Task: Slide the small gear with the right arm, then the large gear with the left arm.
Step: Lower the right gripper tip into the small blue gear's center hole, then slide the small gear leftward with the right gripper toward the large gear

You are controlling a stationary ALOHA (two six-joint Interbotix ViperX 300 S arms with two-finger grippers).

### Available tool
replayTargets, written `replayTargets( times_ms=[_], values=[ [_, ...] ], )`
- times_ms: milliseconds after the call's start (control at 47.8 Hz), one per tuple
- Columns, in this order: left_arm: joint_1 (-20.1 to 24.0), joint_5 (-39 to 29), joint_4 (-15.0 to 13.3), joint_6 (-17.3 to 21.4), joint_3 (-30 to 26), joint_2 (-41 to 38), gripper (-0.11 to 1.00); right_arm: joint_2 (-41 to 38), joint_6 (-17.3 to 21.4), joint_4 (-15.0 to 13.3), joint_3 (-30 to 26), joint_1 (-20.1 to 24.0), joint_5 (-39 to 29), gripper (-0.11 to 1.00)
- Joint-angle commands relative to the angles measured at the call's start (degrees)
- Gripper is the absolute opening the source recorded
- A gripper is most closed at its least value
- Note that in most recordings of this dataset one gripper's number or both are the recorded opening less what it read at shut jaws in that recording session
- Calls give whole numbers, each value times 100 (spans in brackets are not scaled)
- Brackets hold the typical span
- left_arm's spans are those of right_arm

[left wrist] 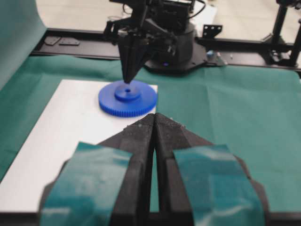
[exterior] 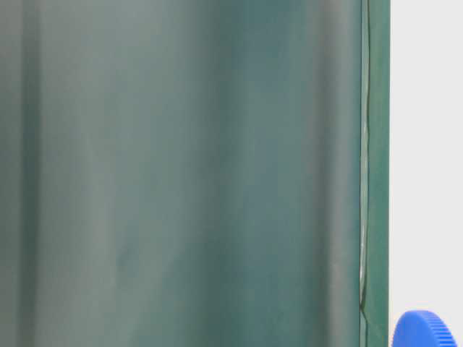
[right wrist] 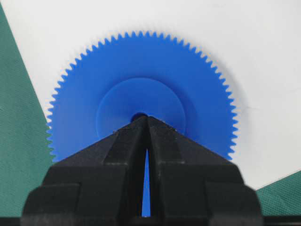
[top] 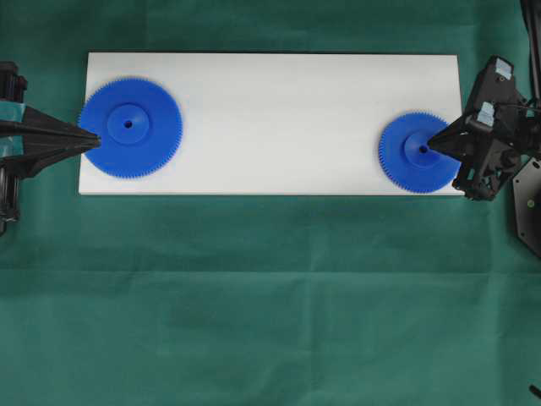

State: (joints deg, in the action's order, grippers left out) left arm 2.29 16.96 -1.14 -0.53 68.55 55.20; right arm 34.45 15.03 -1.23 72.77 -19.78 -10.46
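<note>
The large gear lies flat at the left end of the white board. My left gripper, black with teal patches, is shut, its pointed tip held high, in line with that gear's left rim in the overhead view. The small gear lies at the board's right end. My all-black right gripper is shut, with its tip at the hub's centre hole. In the right wrist view the shut right gripper points into the small gear. The left wrist view has the left gripper shut and the small gear far ahead.
Green cloth covers the table around the board. The right arm's base stands beyond the board's far end in the left wrist view. A blue toothed rim shows at table level; I cannot tell which gear it is.
</note>
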Motion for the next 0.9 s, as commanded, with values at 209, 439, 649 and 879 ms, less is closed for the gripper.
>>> replayTargets(
  times_ms=[209, 439, 649, 879],
  values=[
    [18, 26, -9, -26, -26, -44, 0, -299, -9, 0, -44, 9, 352, 51],
    [18, 26, -18, -26, -18, -44, 0, -527, 53, 18, -26, 44, 527, 51],
    [18, 26, -18, -35, -9, -35, 0, -598, 88, 9, 79, 53, 563, 51],
    [9, 26, -18, -35, 0, 0, 0, -598, 264, -9, 193, 53, 563, 51]
  ],
)
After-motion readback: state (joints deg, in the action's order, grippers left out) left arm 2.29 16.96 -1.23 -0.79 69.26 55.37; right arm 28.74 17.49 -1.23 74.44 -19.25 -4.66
